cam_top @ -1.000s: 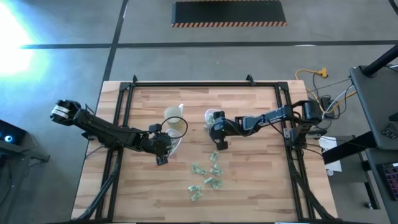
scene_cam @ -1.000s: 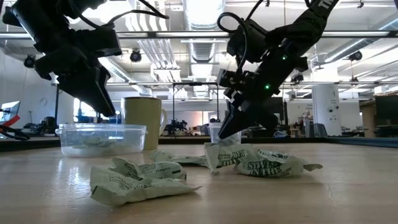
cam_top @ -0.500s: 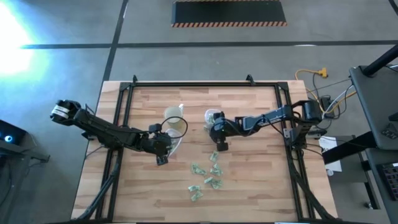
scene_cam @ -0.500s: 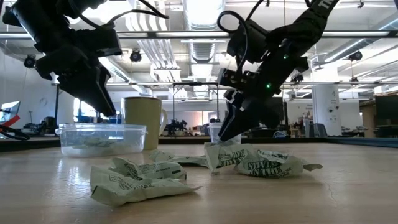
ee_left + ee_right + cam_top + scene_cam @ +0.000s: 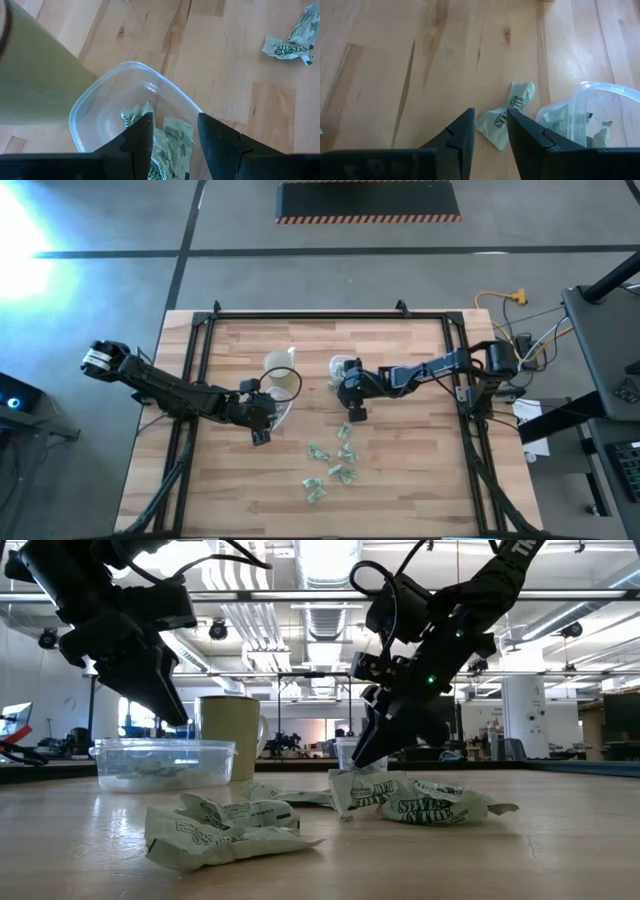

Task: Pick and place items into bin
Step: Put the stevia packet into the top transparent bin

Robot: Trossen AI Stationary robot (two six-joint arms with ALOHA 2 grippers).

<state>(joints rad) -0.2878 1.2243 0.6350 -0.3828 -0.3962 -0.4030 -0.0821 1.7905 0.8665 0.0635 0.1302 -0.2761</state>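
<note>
From above, the left gripper (image 5: 262, 423) hangs over the near edge of the clear bin (image 5: 283, 402) beside the pale yellowish cup (image 5: 279, 373) on the wooden worktop (image 5: 400, 480), while the right gripper (image 5: 355, 411) sits near the middle, just above a loose cluster of wrapped items (image 5: 340, 463) scattered toward the front. At table height, crinkled items (image 5: 215, 830) lie in the foreground, the bin (image 5: 165, 763) and the cup (image 5: 230, 736) stand behind them, and the right gripper (image 5: 375, 755) points down at one wrapper, its tips just over it. Past the left wrist, its fingers (image 5: 137, 140) stand parted over the bin (image 5: 100, 107), holding nothing, with several items (image 5: 170, 145) lying inside. Past the right wrist, the fingers (image 5: 462, 135) are partly open and empty, straddling one green-and-white item (image 5: 507, 117) lying flat on the wood, apart from the bin (image 5: 590, 107).
</note>
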